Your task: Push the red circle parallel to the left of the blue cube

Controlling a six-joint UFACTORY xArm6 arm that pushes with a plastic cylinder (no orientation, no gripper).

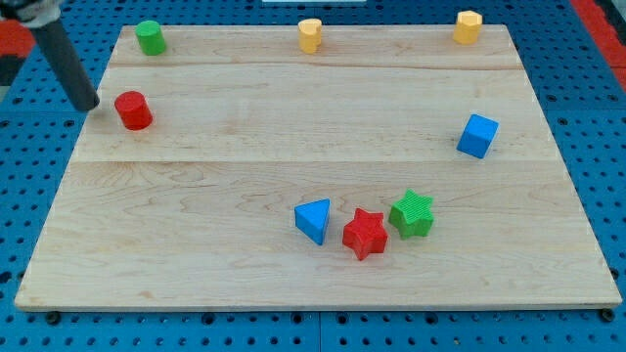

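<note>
The red circle [133, 110] stands on the wooden board [245, 176] near its left edge, in the upper half. The blue cube [477, 135] stands far off at the view's right, at nearly the same height. My tip [88, 104] is just to the left of the red circle, close to it, at the board's left edge. The dark rod slants up to the view's top left corner.
A green cylinder [150, 37], a yellow block [310, 34] and another yellow block [468, 26] line the top edge. A blue triangle [314, 219], a red star [365, 233] and a green star [413, 214] cluster at the bottom centre.
</note>
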